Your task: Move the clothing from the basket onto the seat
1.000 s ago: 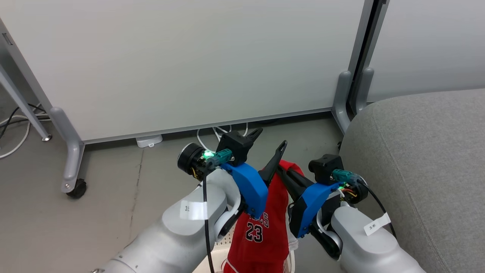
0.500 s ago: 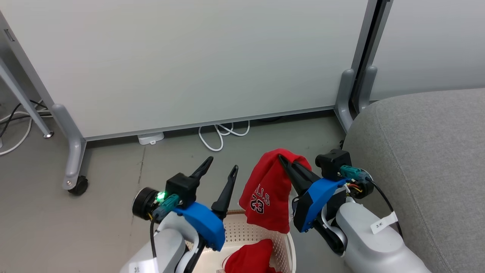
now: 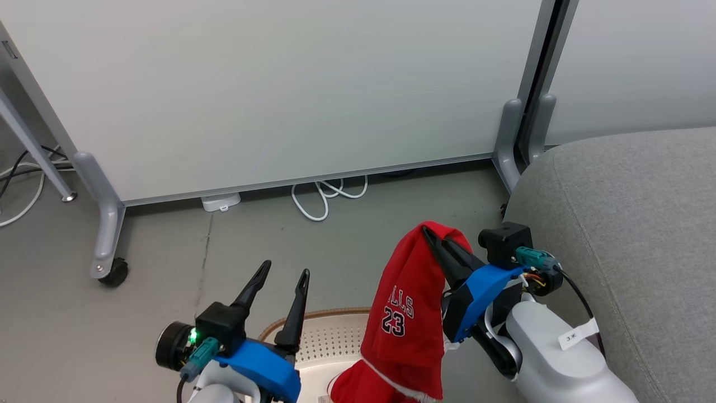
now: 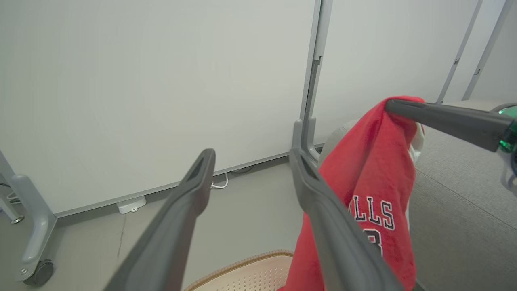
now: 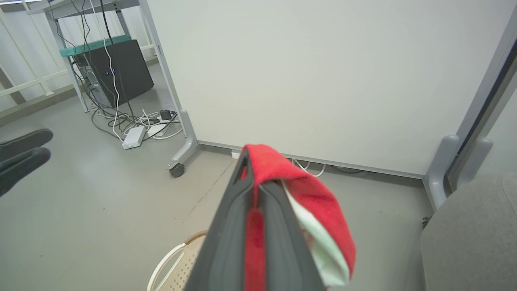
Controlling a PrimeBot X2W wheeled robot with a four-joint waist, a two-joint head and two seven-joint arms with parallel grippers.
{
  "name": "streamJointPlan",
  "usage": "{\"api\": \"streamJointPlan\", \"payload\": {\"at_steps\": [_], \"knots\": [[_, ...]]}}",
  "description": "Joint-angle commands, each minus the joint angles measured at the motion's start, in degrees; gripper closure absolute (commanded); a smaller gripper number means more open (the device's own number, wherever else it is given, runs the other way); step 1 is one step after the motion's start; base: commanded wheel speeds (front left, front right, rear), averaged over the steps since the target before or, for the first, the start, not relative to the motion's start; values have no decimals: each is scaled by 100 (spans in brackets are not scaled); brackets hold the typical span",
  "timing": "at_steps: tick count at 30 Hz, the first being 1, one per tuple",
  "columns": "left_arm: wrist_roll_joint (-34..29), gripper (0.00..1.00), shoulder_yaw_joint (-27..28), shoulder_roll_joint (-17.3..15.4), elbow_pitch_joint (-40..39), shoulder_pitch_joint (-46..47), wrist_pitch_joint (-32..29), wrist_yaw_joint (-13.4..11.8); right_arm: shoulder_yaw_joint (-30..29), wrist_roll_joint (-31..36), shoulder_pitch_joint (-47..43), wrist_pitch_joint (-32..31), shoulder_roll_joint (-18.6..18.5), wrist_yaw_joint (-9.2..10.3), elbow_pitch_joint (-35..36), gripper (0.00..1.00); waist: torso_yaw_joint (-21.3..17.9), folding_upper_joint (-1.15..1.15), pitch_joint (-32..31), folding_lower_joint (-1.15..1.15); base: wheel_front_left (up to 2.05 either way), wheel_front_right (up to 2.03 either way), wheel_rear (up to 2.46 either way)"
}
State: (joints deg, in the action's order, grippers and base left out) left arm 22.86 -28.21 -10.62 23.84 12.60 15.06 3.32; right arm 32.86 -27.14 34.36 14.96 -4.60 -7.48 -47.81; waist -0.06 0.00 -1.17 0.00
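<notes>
The right arm [image 3: 551, 364] is pale grey with a white tag [image 3: 577, 334]. The left tool [image 3: 286, 268] and right tool [image 3: 428, 230] have long dark fingers [image 3: 251, 288] and blue middles.

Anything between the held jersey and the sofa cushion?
Nothing visible. The red jersey hangs from the right gripper; the grey sofa cushion lies just to its right.

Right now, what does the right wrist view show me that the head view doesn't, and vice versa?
Right wrist view: white lining inside the red garment, a black computer case and tangled cables on the floor. Head view: the 23 print and more red fabric lying in the basket. Both: the right hand shut on that garment, the open left hand, the basket rim, the grey seat, the white partition.
</notes>
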Motion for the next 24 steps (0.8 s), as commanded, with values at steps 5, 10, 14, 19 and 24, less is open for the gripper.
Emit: {"api": "streamJointPlan", "payload": {"at_steps": [5,10,14,19,24], "knots": [[-354,0,440,127,-179,-347,17,228,-113,105,-136,-27,-45,-3,115,100,0,0,11,0,0,0,0],[-556,0,666,257,-186,-462,17,338,-204,159,-179,-71,-60,-3,194,100,6,0,24,0,0,0,0],[-654,0,770,329,-157,-511,17,386,-265,206,-213,-118,-57,-3,255,100,-9,0,40,0,0,0,0],[-736,0,826,390,-111,-528,17,421,-326,232,-250,-155,-42,-3,350,100,-79,0,63,0,0,0,0],[-755,0,821,428,-101,-518,16,416,-367,277,-292,-194,-32,-3,422,100,-282,0,95,0,0,0,0]]}}
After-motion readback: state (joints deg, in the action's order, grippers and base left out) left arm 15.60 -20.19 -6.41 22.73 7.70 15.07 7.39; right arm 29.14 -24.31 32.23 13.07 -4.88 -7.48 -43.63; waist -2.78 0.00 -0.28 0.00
